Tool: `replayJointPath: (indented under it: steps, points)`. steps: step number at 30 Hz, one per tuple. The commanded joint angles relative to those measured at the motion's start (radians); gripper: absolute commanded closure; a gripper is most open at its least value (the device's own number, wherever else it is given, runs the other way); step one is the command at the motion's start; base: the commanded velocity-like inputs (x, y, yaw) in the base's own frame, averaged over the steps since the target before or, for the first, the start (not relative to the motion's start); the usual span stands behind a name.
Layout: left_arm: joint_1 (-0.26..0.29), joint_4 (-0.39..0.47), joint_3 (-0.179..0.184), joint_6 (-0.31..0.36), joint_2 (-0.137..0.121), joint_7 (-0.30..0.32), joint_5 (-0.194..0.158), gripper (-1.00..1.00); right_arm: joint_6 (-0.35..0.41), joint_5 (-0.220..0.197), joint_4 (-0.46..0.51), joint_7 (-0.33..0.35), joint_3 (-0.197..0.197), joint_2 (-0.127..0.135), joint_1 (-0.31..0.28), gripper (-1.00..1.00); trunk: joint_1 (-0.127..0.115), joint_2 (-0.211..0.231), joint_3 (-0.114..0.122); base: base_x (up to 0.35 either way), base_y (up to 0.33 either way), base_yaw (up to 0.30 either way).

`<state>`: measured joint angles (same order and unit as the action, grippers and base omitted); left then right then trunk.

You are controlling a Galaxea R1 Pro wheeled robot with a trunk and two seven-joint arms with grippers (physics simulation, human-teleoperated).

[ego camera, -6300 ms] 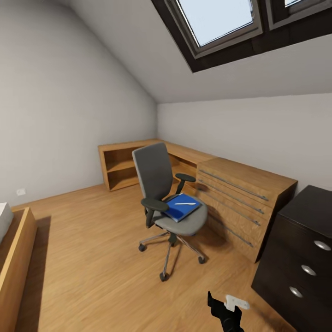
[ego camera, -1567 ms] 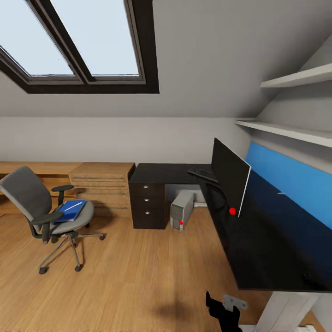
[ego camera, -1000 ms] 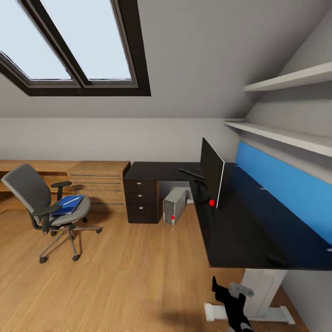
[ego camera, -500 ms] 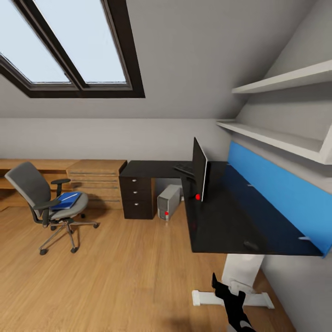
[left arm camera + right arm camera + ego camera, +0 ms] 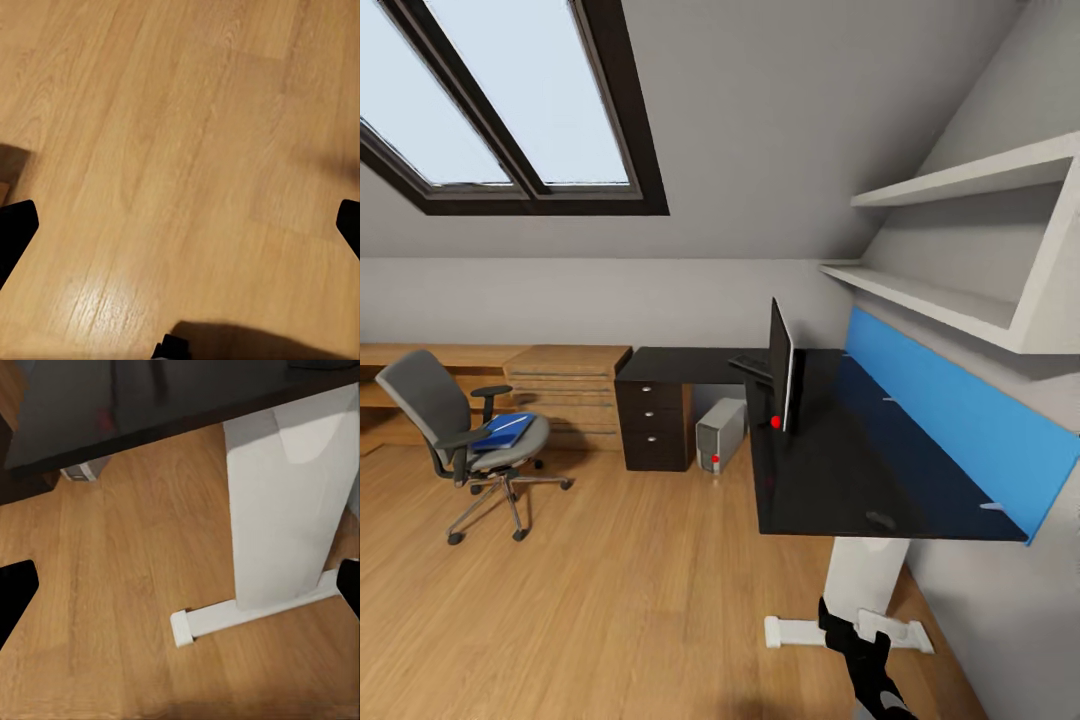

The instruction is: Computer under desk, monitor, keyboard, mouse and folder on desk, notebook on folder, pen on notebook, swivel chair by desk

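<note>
while the folder (image 5: 501, 432) lies flat on the seat of the swivel chair (image 5: 465, 440), w/ a slim white pen (image 5: 511, 426) resting across its top, the chair stands on the wood floor (image 5: 590, 590) well apart from the black surface (image 5: 840, 470), over at the left of the head view. the chair is just in front of a light wooden drawer unit (image 5: 565, 380). nearer the middle, the computer (image 5: 719, 434) sits on the floor under the surface's corner, just beside the dark drawers (image 5: 653, 425), red light on its front. the monitor (image 5: 781, 365) stands upright on the surface, seen nearly edge-on, a red dot low on it. the keyboard (image 5: 750, 366) lies on the surface just behind the monitor, partly hidden by it. a small dark lump near the surface's front edge, prob. the mouse (image 5: 879, 518), is too small to tell for sure. blue back panel (image 5: 940, 420) runs along the wall side, white shelves (image 5: 960, 240) above it, skylight (image 5: 490, 100) in the sloped ceiling. the surface's white leg (image 5: 285, 502) and its foot rest on the floor in the right wrist view. right pincer (image 5: 180, 592): tips wide apart, holding nothing. left pincer (image 5: 180, 232): tips also spread wide, nothing between them, bare floor below.
</note>
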<state>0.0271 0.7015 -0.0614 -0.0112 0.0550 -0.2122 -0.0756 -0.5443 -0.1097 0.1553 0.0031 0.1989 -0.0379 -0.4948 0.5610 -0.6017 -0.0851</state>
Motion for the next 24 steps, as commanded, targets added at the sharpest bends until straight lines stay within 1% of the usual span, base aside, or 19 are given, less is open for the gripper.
replayJointPath:
  steps: [1,2,3,6,7,8,9,10,12,14,16,17,20,21,24]
  points:
    - [0.001,0.001,-0.001,-0.001,0.0,-0.001,-0.008,-1.0,0.069,-0.009,0.04,0.0,-0.003,0.001,-0.001,-1.0,-0.004,0.006,0.001,-0.015,-0.013,0.0]
    - [0.001,0.001,-0.001,-0.002,0.0,-0.001,-0.008,-1.0,0.114,-0.009,0.072,0.0,-0.003,0.001,-0.001,-1.0,-0.007,0.013,0.005,-0.012,-0.011,0.0]
    - [0.001,0.001,-0.002,-0.002,0.0,-0.001,-0.009,-1.0,0.502,0.0,0.38,-0.024,-0.003,-0.001,0.005,-1.0,-0.011,0.02,0.008,-0.003,-0.003,0.0]
    - [0.001,0.002,-0.003,-0.003,0.0,-0.001,-0.009,-1.0,0.739,0.015,0.554,-0.061,-0.004,-0.002,0.021,-1.0,-0.023,0.041,0.017,-0.002,-0.002,0.0]
    - [0.001,0.002,-0.003,-0.003,-0.001,-0.001,-0.009,-1.0,0.877,0.024,0.67,-0.087,-0.004,-0.004,0.036,-1.0,-0.027,0.048,0.02,-0.001,-0.001,0.0]
    - [0.001,0.002,-0.004,-0.003,-0.001,-0.001,-0.009,-1.0,1.05,0.034,0.887,-0.128,-0.005,-0.017,0.062,-1.0,-0.03,0.055,0.023,0.0,0.0,0.0]
    - [0.001,0.002,-0.004,-0.003,-0.001,-0.001,-0.009,-1.0,1.076,0.037,0.934,-0.135,-0.005,-0.022,0.067,-1.0,-0.03,0.055,0.023,0.0,0.0,0.0]
    - [0.001,0.003,-0.004,-0.003,-0.001,-0.001,-0.009,-1.0,1.114,0.04,1.011,-0.147,-0.005,-0.03,0.073,-1.0,-0.03,0.055,0.023,0.0,0.0,0.0]
    - [0.001,0.003,-0.004,-0.003,-0.001,0.0,-0.009,-1.0,1.149,0.042,1.081,-0.163,-0.004,-0.036,0.078,-1.0,-0.03,0.055,0.023,0.0,0.0,0.0]
    - [0.001,0.003,-0.005,-0.003,-0.001,0.0,-0.009,-1.0,1.159,0.043,1.107,-0.171,-0.003,-0.038,0.08,-1.0,-0.03,0.055,0.023,0.0,0.0,0.0]
    - [0.001,0.003,-0.005,-0.004,-0.001,0.0,-0.009,-1.0,1.164,0.043,1.119,-0.176,-0.002,-0.038,0.082,-1.0,-0.03,0.055,0.023,0.0,0.0,0.0]
    - [0.001,0.001,-0.005,-0.018,-0.001,0.001,-0.008,-1.0,1.147,0.045,1.085,-0.181,-0.002,-0.039,0.093,-1.0,-0.03,0.055,0.023,0.0,0.0,0.0]
    - [0.001,-0.001,-0.004,-0.037,-0.001,0.001,-0.007,-1.0,1.125,0.045,1.068,-0.18,-0.003,-0.039,0.1,-1.0,-0.03,0.055,0.023,0.007,0.0,0.0]
    - [0.001,-0.002,-0.004,-0.056,-0.001,0.001,-0.008,-1.0,1.1,0.046,1.054,-0.18,-0.006,-0.039,0.109,-1.0,-0.03,0.055,0.023,0.158,-0.107,0.0]
    - [0.001,-0.005,-0.004,-0.064,-0.001,0.001,-0.009,-1.0,1.092,0.047,1.049,-0.18,-0.008,-0.039,0.112,-1.0,-0.03,0.055,0.023,0.2,-0.157,0.0]
